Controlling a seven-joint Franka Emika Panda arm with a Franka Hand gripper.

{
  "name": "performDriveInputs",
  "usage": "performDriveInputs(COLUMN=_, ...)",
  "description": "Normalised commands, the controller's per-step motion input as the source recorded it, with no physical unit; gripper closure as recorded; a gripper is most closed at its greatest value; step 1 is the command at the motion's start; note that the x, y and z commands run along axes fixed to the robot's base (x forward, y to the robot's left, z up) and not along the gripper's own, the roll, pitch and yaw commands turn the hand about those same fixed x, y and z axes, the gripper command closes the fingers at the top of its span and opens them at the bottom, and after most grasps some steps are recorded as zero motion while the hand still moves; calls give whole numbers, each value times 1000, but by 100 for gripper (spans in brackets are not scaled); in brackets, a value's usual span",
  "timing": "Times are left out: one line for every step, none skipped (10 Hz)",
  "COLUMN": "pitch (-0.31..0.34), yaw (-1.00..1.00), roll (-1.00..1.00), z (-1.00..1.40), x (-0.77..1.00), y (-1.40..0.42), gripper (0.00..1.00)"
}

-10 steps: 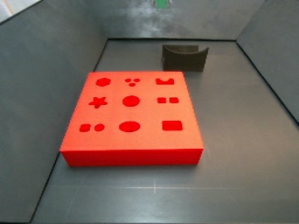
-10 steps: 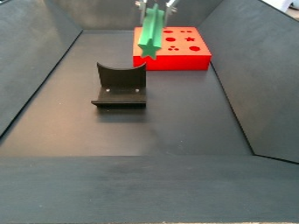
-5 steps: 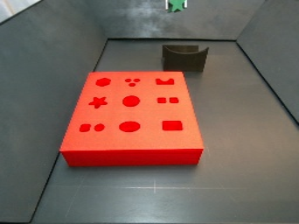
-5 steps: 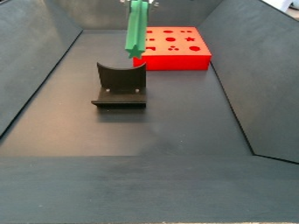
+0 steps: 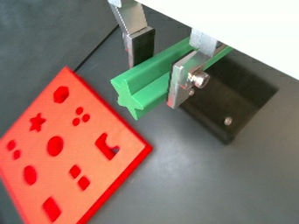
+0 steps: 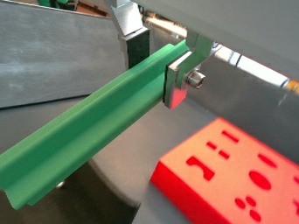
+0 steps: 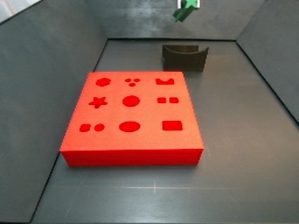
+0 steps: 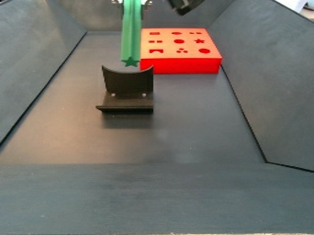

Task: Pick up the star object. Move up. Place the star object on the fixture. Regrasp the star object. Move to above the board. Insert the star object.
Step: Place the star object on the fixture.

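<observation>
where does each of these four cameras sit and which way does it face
Wrist view: rides the arm, looks down past the gripper on the star object, board and fixture; both fingers show.
Wrist view: same mount, looks along the star object toward the board; gripper shows.
Side view: sits high at the board's near end, facing the fixture; the star object shows between the fingertips.
Side view: sits opposite, fixture near, board far; star object hangs above the fixture.
All four share the board.
</observation>
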Motion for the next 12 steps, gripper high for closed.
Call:
performDriveInputs(pitch=199, yaw=-108, roll=-1000, z=-20, x=186, y=40, gripper=100)
performDriveInputs(pitch=204, yaw=-148, roll=-1000, z=-21, x=81, y=43, gripper=100)
performDriveInputs(pitch=187, yaw=-205, roll=-1000, z=-15, x=41, y=43, gripper=100)
performDriveInputs(pitch=162, yaw=-242, roll=-934, z=-17, x=51, y=41, gripper=100)
performDriveInputs(pitch=137, yaw=-246, roll=-811, z=-22, x=64, y=40, gripper=100)
performDriveInputs(pitch=87, yaw=-241, roll=-564, z=-22, x=86, y=46, gripper=100)
performDriveInputs(pitch=48, yaw=-231, roll=-387, z=-22, x=86, y=49, gripper=100)
performDriveInputs(pitch=-4, yaw=-206, roll=-216, z=-9, x=74, y=31, gripper=100)
performDriveInputs(pitch=-2, yaw=-123, roll=-145, z=-1000, x=88, y=125, gripper=100)
performDriveInputs(pitch=-22, yaw=-108, roll=-139, z=-1000, x=96, y=125, gripper=100)
performDriveInputs(pitch=-33, yaw=-94, roll=-132, z=-1000, x=110, y=118, gripper=100)
performDriveInputs(pitch=-48, yaw=-74, roll=-111, z=-1000, x=117, y=104, gripper=100)
